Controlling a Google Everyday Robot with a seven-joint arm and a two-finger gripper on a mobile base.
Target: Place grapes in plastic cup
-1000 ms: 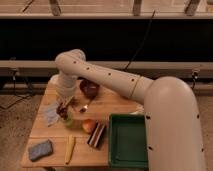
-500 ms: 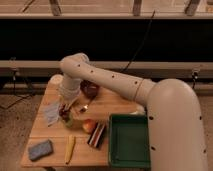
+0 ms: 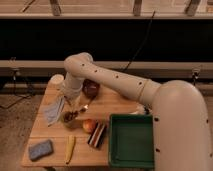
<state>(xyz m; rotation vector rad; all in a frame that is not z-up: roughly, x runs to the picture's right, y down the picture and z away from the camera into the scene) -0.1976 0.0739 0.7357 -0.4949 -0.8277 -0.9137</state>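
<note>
Reaching down from the white arm [image 3: 115,80], the tool [image 3: 76,106] is seen low over the left half of the wooden bench [image 3: 115,102], its end largely masked by the wrist above it, so whether it is spread or pressed together cannot be told. The grapes [image 3: 69,116] are found just below and slightly left of the tool, as a dark cluster lying very close under it; whether they are touched by it cannot be made out. The plastic cup cannot be picked out with certainty; it may be hidden at the spot under the tool where the grapes sit. A dark brown bowl [image 3: 91,88] is placed just above and to the right of the tool, partly covered by the arm. A red-yellow apple [image 3: 89,125] is set below and to the right of the tool, touching or almost touching a dark striped packet [image 3: 97,135] beside it. Crumpled pale cloth [image 3: 54,111] is spread to the left of the tool. Well below it, near the front edge, a blue-grey sponge [image 3: 40,149] and 1 yellow banana-like item [image 3: 70,148] are laid. A green tray [image 3: 131,141] is positioned far to the lower right, and a pale round cup [image 3: 56,79] stands above and to the left.
</note>
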